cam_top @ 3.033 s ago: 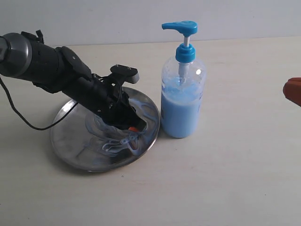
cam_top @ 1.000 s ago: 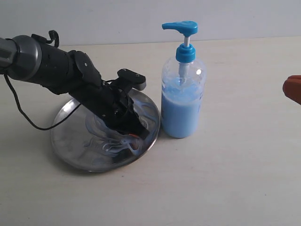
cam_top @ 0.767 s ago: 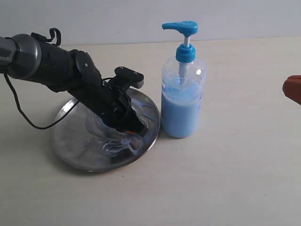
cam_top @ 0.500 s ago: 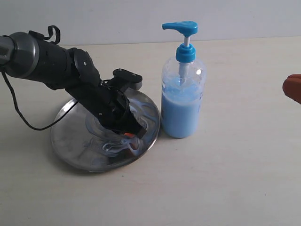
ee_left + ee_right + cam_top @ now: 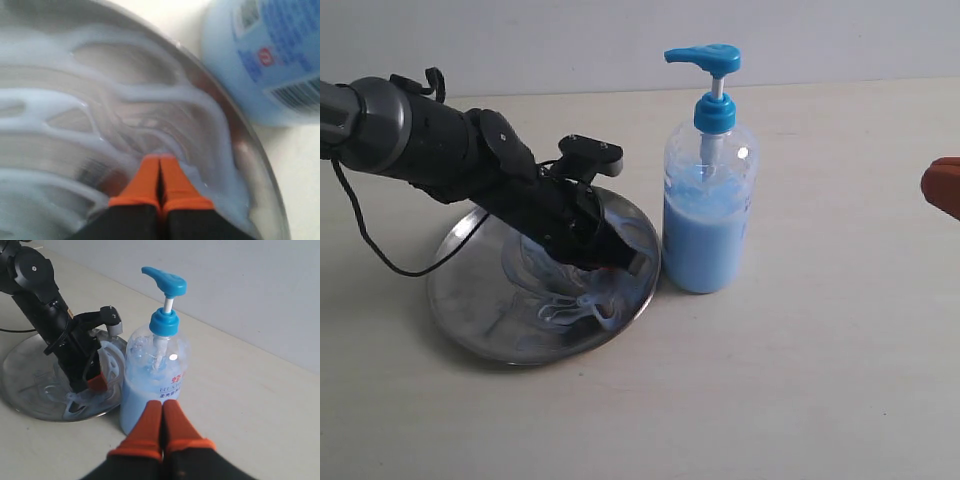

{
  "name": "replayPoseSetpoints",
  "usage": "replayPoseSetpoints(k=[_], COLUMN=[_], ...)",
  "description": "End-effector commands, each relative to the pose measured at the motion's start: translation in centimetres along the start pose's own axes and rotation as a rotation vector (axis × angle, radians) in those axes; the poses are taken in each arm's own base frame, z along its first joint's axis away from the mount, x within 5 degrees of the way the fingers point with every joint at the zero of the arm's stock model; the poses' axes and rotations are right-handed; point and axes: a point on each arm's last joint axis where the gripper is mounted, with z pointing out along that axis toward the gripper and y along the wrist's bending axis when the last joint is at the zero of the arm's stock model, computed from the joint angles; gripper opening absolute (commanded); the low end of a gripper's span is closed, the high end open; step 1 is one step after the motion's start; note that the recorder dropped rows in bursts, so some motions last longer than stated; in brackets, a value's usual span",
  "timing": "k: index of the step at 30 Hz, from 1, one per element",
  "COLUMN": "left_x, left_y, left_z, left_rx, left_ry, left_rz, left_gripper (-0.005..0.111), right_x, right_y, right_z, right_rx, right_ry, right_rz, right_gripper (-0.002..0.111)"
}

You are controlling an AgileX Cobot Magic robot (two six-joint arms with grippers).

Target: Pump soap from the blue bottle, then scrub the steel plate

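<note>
The steel plate (image 5: 480, 310) lies on the table, smeared with pale blue soap (image 5: 575, 305) in swirled streaks. My left gripper (image 5: 616, 266) is shut, its orange tips down on the plate's right part, in the soap (image 5: 100, 95). The blue bottle (image 5: 708, 215) stands upright just right of the plate, pump head up, about two thirds full. In the left wrist view the gripper (image 5: 160, 160) rests on the plate (image 5: 45, 145) with the bottle (image 5: 270, 65) close by. My right gripper (image 5: 162, 407) is shut and empty, held apart from the bottle (image 5: 155, 375); its tip (image 5: 942, 188) shows at the exterior view's right edge.
A black cable (image 5: 380, 255) trails from the left arm (image 5: 430, 150) over the table beside the plate. The pale tabletop (image 5: 820, 380) stretches in front and to the right of the bottle. A plain wall (image 5: 570, 40) stands behind.
My left gripper has slid over the plate, shifting slightly toward the bottle and back, spreading the soap. The bottle and the right gripper have stayed put.
</note>
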Motion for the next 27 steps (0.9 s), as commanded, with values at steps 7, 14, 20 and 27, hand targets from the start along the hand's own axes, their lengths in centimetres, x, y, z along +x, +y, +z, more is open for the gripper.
replayPoseSetpoints(k=[7, 14, 20, 27], left_x=[1.9, 2.5, 1.9, 1.5], left_y=[-0.3, -0.5, 0.0, -0.4], left_z=[-0.1, -0.2, -0.1, 0.0], left_rx=[0.051, 0.071, 0.019, 0.048], left_ry=[0.192, 0.253, 0.191, 0.144], left_rz=[0.085, 0.100, 0.088, 0.023], left_gripper=[0.000, 0.000, 0.000, 0.000], right_x=[0.0, -0.1, 0.0, 0.0], right_y=[0.0, 0.0, 0.1, 0.1], right_z=[0.0, 0.0, 0.0, 0.0], right_rx=[-0.001, -0.002, -0.003, -0.003], right_ry=[-0.024, -0.027, -0.027, -0.027], right_rz=[-0.007, -0.005, -0.003, -0.003], right_gripper=[0.000, 0.000, 0.000, 0.000])
